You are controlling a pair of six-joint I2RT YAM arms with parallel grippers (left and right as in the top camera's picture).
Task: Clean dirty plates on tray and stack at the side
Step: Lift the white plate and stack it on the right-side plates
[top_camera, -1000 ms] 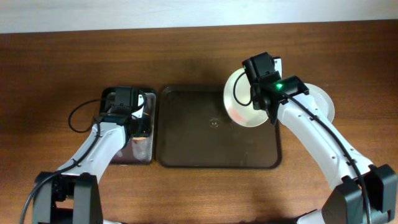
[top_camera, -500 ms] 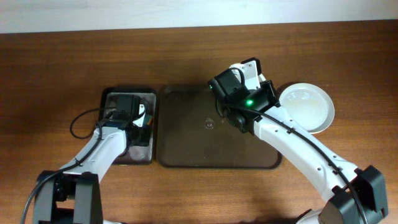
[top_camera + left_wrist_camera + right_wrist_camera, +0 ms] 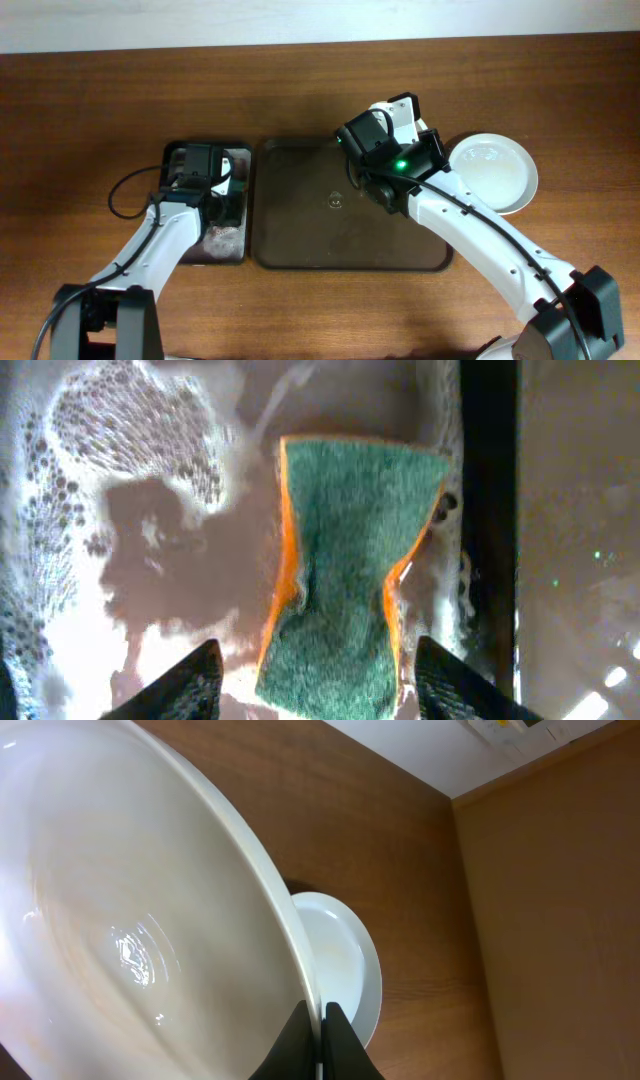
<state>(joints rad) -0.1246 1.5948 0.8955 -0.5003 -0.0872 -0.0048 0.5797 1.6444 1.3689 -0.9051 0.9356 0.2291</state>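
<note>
My right gripper (image 3: 320, 1020) is shut on the rim of a white plate (image 3: 150, 920), which fills the left of the right wrist view and is tipped steeply. Overhead, the right arm (image 3: 400, 165) holds it above the right part of the dark brown tray (image 3: 300, 250), and the arm hides the plate there. Another white plate (image 3: 490, 172) lies flat on the table right of the tray, also seen behind the held plate (image 3: 345, 950). My left gripper (image 3: 318, 660) is open, one finger on each side of the green-orange sponge (image 3: 350, 560), not touching it.
The sponge lies in foamy water in the narrow black tray (image 3: 175, 150), left of the brown tray. The black tray's rim (image 3: 490, 510) runs along the sponge's right side. A black cable (image 3: 125, 185) loops left of the left arm.
My left gripper has opened and let go of the sponge. The right arm raised its plate a little over the brown tray and tipped it on edge, then held still.
</note>
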